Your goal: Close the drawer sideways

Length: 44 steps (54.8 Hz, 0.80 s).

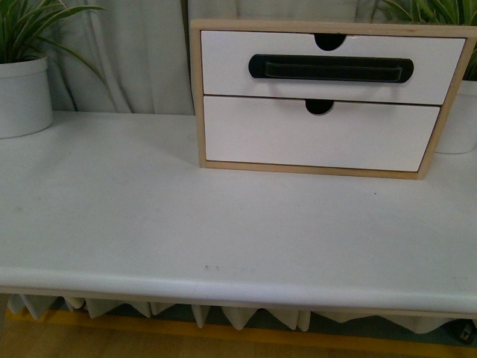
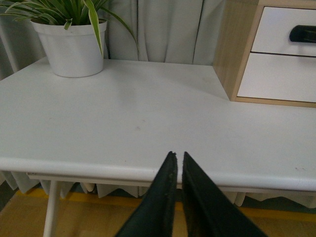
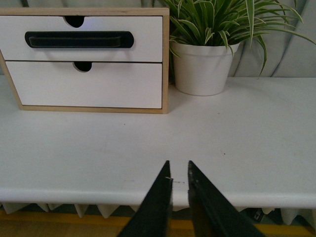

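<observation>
The drawer is the upper one in a light-wood cabinet at the back of the white table. It has a white front, a long black bar handle and a semicircular notch in its top edge. In the front view it is shut, flush with the plain drawer below. It also shows in the right wrist view and partly in the left wrist view. Neither arm shows in the front view. My left gripper is shut and empty at the table's front edge. My right gripper is shut and empty there too.
A potted plant in a white pot stands at the table's back left; it also shows in the left wrist view. Another white pot with a plant stands right of the cabinet. The white table has a rounded front edge.
</observation>
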Motion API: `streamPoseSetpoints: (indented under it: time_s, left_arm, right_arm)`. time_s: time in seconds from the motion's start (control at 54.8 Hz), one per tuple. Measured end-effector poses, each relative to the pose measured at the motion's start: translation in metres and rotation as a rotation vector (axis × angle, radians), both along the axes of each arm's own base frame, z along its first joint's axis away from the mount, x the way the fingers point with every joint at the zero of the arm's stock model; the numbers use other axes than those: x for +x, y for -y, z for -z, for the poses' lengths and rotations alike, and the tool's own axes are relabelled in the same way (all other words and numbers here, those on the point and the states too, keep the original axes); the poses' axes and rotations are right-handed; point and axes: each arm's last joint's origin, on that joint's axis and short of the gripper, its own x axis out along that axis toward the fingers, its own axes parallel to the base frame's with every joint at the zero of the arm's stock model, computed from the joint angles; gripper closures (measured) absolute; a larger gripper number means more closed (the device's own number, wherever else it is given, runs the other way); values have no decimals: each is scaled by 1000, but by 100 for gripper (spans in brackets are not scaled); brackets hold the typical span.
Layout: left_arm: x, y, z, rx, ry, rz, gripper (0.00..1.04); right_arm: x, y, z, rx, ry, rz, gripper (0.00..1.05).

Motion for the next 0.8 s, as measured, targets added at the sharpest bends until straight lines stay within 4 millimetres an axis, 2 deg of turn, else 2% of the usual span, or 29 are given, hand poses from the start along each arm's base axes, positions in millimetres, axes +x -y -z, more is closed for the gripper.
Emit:
streamPoseSetpoints:
  time_s: [0.055,0.475,0.511,0.566,0.803]
  left_arm:
    - [0,0,0,0,0,0,76]
    - [0,0,0,0,0,0,6]
    - [0,0,0,0,0,0,5]
    - [0,0,0,0,0,0,7]
    - [0,0,0,0,0,0,6]
  right_arm:
    - [0,0,0,0,0,0,78]
    - [0,0,0,0,0,0,10]
    - [0,0,0,2,0,0,7]
    - [0,0,0,2,0,0,10]
    - [0,0,0,2,0,0,9]
